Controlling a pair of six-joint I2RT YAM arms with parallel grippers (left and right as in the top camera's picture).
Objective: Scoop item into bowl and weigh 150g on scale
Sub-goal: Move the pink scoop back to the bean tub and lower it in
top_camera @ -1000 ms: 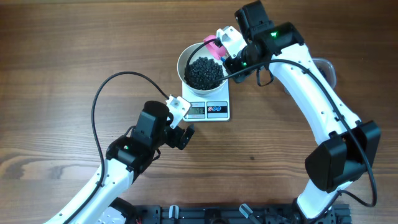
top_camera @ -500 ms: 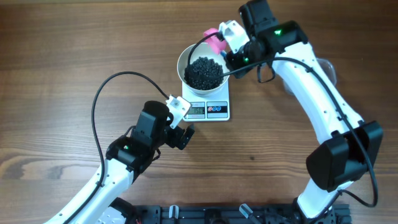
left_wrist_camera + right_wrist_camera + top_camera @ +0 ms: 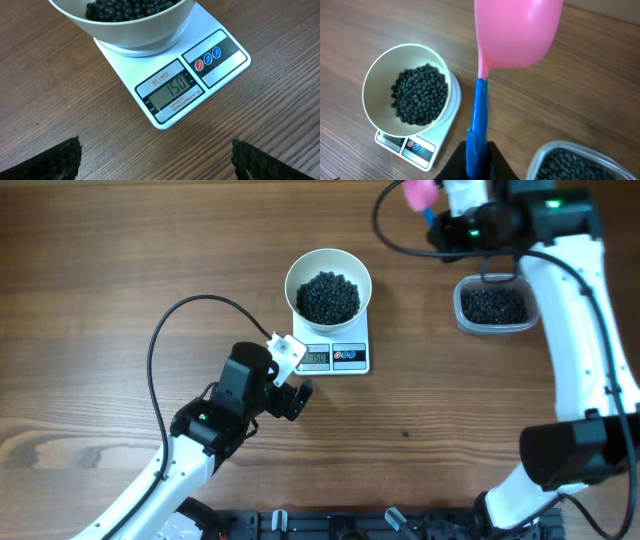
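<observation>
Your right hand (image 3: pixel 477 150) grips the pink scoop (image 3: pixel 517 30) top right overhead. Your left hand (image 3: pixel 157 160) gapes wide, holding nothing, below the scale (image 3: pixel 207 20), where the bowl (image 3: pixel 145 35) of black beads (image 3: pixel 328 297) reads 150.

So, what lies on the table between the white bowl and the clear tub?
Only bare table: the overhead view shows nothing lying between the bowl and the tub.

Your overhead view chopped the pink scoop (image 3: pixel 418 192) at the top edge, digits on the scale (image 3: pixel 338 357) were too tiny there, and right wrist clipped the tub (image 3: pixel 534 162).
</observation>
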